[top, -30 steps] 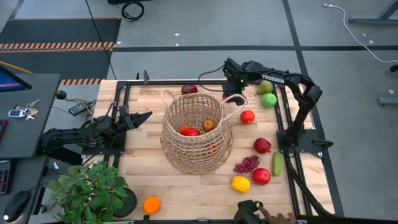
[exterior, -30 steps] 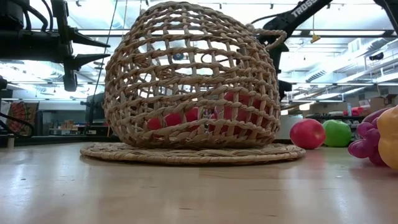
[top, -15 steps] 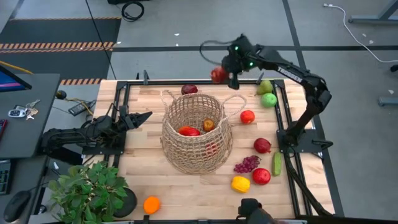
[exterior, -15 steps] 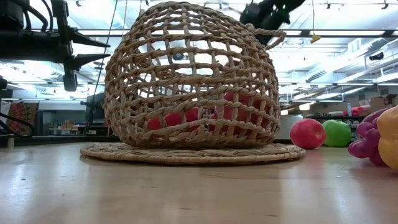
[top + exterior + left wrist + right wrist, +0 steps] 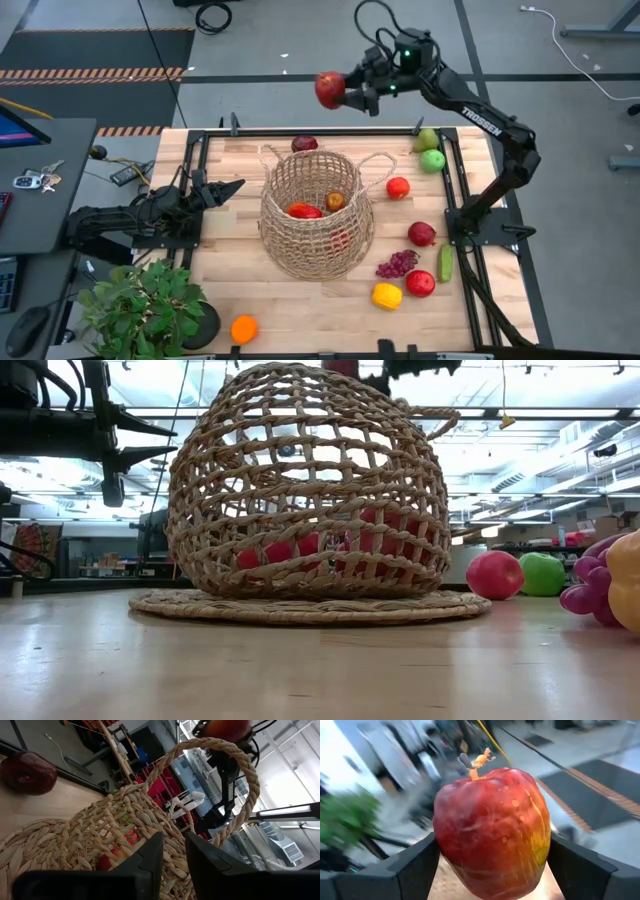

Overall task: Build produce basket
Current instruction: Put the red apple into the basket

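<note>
The tan wicker basket [image 5: 318, 215] stands on its flat base in the middle of the table, with red apples and one orange-brown fruit inside. My right gripper [image 5: 342, 93] is high over the table's far edge, shut on a red apple [image 5: 329, 89]. That apple also shows at the top edge of the low view [image 5: 342, 365]. My left gripper [image 5: 236, 186] is part open and touches nothing; it is level at the table's left side, pointing at the basket [image 5: 90, 845]. More produce lies on the table to the basket's right. My right gripper pinches the red apple by two opposite sides of its belly [image 5: 445, 855], one finger [image 5: 410, 870] on each side. The fingers lie about level and come from the table's right. The apple is lifted clear, high above the table, its stem [image 5: 477, 762] showing.
On the table: a dark red apple [image 5: 304, 144] behind the basket, a pear [image 5: 427, 139], a green apple [image 5: 433, 160], red apples [image 5: 398, 187] [image 5: 422, 234], grapes [image 5: 397, 264], a cucumber [image 5: 445, 263], a yellow bell pepper, an orange [image 5: 244, 328]. A potted plant [image 5: 145, 305] stands at the near left corner.
My right gripper has risen from beside the basket's far right handle to high over the table's far edge, taking the red apple clear of the table. Its wrist has tipped from pointing down to about level and has rolled.
</note>
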### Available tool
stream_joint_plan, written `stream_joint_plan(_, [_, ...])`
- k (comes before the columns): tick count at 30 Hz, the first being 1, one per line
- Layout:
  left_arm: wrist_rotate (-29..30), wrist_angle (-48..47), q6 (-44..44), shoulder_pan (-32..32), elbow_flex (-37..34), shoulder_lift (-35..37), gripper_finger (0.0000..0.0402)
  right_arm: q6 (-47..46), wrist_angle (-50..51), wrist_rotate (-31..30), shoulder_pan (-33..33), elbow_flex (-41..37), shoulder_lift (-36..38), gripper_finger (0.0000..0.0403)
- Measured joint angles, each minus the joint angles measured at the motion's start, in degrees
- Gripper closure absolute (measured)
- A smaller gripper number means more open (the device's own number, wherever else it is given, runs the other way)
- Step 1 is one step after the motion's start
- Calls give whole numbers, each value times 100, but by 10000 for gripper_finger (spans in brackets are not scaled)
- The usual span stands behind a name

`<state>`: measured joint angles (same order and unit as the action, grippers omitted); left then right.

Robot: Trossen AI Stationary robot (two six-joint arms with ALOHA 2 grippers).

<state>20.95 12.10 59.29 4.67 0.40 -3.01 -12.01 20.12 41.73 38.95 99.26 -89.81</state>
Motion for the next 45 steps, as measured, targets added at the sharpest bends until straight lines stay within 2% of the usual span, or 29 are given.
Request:
stream_joint_plan(3, [0, 2, -2, 0, 2, 2, 317, -617, -515, 188, -196, -2, -9, 55])
stream_joint_plan(9, [-2, 2, 0, 0, 0, 2, 312, -1038, -827, -15, -716, -4, -14, 55])
stream_joint_plan(19, [0, 1, 0, 2, 1, 1, 316, -1835, -1477, -2611, -1685, -4, -14, 55])
stream_joint_plan(25, [-2, 2, 0, 0, 1, 1, 314, -2160, -2015, -4436, -2200, -4, -16, 55])
stream_joint_plan(32, [-1, 0, 0, 0, 2, 1, 311, -2990, -2449, -5424, -2693, -4, -16, 55])
stream_joint_plan(38, [0, 0, 0, 0, 2, 2, 312, -3025, -2811, -6877, -3188, -4, -206, 55])
stream_joint_plan(41, [0, 1, -2, 2, 2, 2, 312, -3022, -3230, -7104, -3308, -6, -375, 55])
stream_joint_plan(45, [0, -2, -1, 0, 0, 2, 310, -3055, -3674, -7077, -3404, -4, -646, 55])
